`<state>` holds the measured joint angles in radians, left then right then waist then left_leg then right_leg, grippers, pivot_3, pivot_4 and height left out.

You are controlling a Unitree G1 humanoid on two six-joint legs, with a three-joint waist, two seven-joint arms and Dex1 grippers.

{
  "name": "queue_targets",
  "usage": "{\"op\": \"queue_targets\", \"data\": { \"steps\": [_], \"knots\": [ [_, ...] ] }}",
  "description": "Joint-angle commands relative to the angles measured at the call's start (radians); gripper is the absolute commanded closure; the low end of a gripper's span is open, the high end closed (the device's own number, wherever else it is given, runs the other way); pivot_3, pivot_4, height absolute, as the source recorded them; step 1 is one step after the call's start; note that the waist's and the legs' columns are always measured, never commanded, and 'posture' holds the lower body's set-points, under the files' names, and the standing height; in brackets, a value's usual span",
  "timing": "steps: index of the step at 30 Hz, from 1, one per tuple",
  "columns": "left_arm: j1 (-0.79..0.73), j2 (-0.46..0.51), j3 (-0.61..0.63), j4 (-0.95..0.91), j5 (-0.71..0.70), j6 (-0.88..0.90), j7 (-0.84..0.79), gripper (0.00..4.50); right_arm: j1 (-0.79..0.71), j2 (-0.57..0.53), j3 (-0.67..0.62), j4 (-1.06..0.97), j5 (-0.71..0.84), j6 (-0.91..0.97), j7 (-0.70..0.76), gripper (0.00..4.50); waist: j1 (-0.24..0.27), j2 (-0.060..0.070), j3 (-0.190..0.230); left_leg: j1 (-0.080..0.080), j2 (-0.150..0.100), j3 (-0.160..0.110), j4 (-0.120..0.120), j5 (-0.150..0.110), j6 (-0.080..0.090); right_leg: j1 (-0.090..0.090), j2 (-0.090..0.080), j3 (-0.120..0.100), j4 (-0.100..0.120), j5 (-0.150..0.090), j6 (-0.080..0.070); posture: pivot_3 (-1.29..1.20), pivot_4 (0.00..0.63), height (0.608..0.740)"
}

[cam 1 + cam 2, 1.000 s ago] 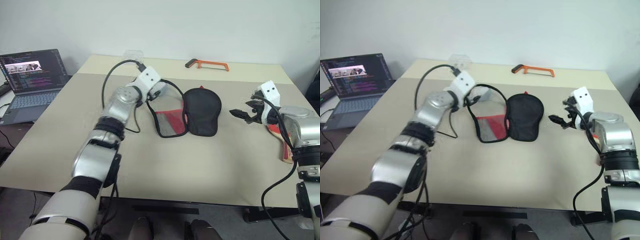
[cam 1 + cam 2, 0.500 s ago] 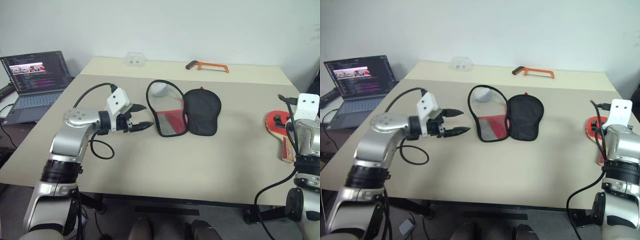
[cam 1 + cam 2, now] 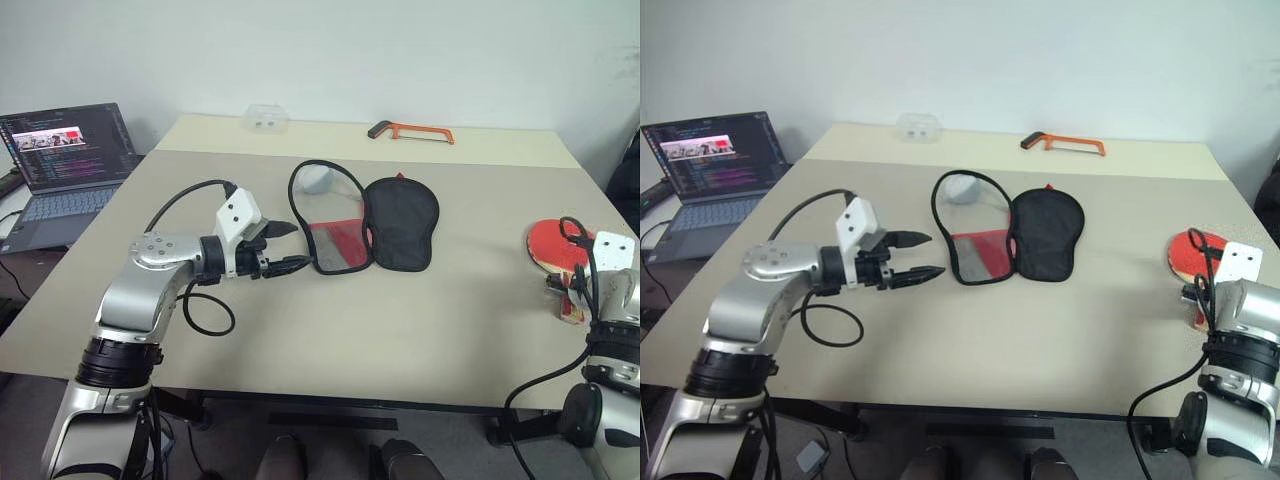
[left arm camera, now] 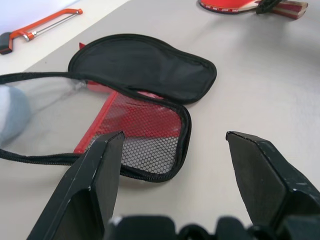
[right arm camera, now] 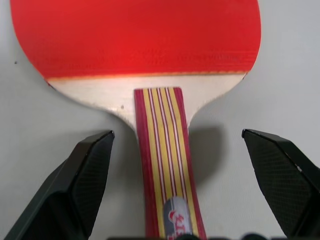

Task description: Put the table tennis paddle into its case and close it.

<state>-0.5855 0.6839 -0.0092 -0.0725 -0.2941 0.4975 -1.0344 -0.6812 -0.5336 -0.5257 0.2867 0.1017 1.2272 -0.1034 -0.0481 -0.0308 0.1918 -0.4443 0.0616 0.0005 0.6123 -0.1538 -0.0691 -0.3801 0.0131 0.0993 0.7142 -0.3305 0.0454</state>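
1. Your right gripper hangs directly over the table tennis paddle, fingers spread as wide as they go and clasping nothing. One black finger stands on each side of the striped handle, clear of it, not touching.
2. The paddle lies flat on the table, red rubber face up. Its handle points back toward your right wrist, and the round blade lies beyond the fingertips. In the head view it sits near the table's right edge.
3. Your left gripper hovers just above the table, pointing toward the middle of it. Its fingers are parted and empty.
4. Just past the left fingertips lies the case, unzipped and spread open in two halves, close to the tips but not touching them.
5. The half nearer the left gripper shows its pale lining and the red panel with black mesh, ringed by black zip edging. The farther half is plain black and lies flat, joined to the first along the middle.
6. The paddle is well apart from the case, off to the right of it, with bare table between.
7. Beyond the case, near the far edge, you have an orange-framed hacksaw and a small clear container.
8. A laptop stands open, off the table's left side, beyond your left arm.
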Motion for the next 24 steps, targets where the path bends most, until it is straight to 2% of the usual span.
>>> {"op": "queue_targets", "data": {
  "steps": [1,12,23,24],
  "knots": [
    [-0.006,0.005,0.011,-0.042,-0.018,0.0,0.015,0.98,0.005,-0.008,-0.016,0.006,0.012,0.009,0.014,0.0,-0.002,0.0,0.0,0.0,0.0,0.0,0.0,0.0,0.0,0.0,0.0,0.0,0.0,0.0,0.0,0.0,0.15,0.74],
    [-0.007,0.004,0.003,-0.058,-0.024,0.018,0.028,0.98,-0.004,0.016,-0.063,0.069,0.009,0.002,-0.008,0.0,-0.006,-0.002,-0.001,0.001,0.0,-0.001,0.0,0.0,0.0,0.002,0.0,0.0,-0.001,0.0,0.0,0.0,0.15,0.74],
    [-0.048,0.014,0.018,-0.006,-0.018,0.002,0.032,0.94,-0.05,0.067,-0.086,0.021,0.018,0.004,-0.064,3.39,-0.008,-0.003,-0.002,0.006,0.0,0.0,-0.002,0.0,0.0,0.006,0.0,0.0,-0.003,0.0,0.0,0.0,0.15,0.74],
    [-0.05,0.017,0.022,-0.001,-0.018,0.0,0.032,0.94,-0.061,0.072,-0.089,0.009,0.017,0.004,-0.073,3.45,-0.009,-0.003,-0.002,0.006,0.0,0.0,-0.002,0.0,0.0,0.006,0.0,0.0,-0.002,0.0,0.0,0.0,0.15,0.74]
  ]
}}
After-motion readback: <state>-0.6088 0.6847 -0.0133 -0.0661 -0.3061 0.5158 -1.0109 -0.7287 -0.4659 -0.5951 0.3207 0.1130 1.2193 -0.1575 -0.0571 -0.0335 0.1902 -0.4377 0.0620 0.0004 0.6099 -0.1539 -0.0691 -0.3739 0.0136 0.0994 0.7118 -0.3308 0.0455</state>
